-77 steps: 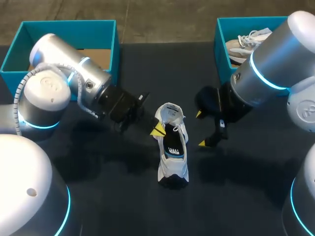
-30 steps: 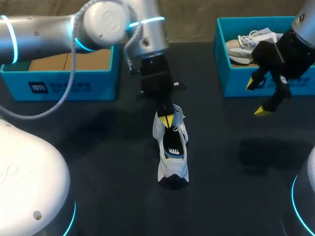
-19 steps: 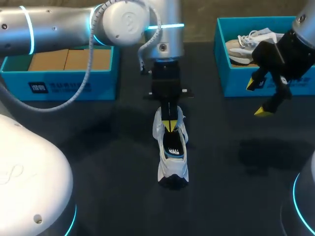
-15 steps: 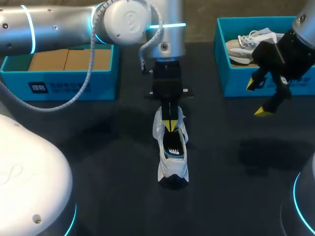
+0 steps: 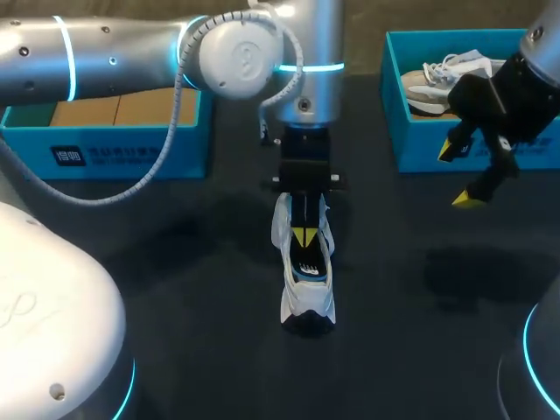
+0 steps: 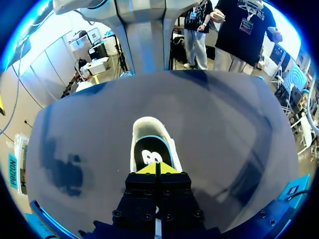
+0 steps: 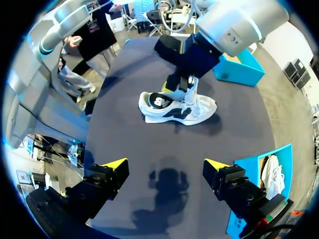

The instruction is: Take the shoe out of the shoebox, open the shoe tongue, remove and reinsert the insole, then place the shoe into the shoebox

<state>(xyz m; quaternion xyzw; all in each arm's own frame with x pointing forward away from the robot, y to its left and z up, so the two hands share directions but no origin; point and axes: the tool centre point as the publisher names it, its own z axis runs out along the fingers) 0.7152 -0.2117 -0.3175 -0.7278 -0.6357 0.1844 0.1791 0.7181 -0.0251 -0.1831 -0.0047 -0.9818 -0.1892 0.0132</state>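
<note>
Head view puts the shoe [image 5: 306,280] upright on the table [image 5: 175,262], your left gripper [image 5: 304,236] clenched shut in its opening, your right gripper [image 5: 458,175] spread, well apart. It is likely light and soft, so pinch the floppy insole [image 6: 149,155] at its heel edge.

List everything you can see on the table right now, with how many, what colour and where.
shoe: one, white, mid-table, under the left gripper
insole: one, black with a white mark, inside that shoe
second shoe: one, grey-white, in the right box
left box: one, teal, brown inside, far left of the table
right box: one, teal, far right of the table
table: one, dark
left gripper: yellow tips together, at the shoe's opening; whether it holds anything cannot be told
right gripper: open, above the table in front of the right box
</note>
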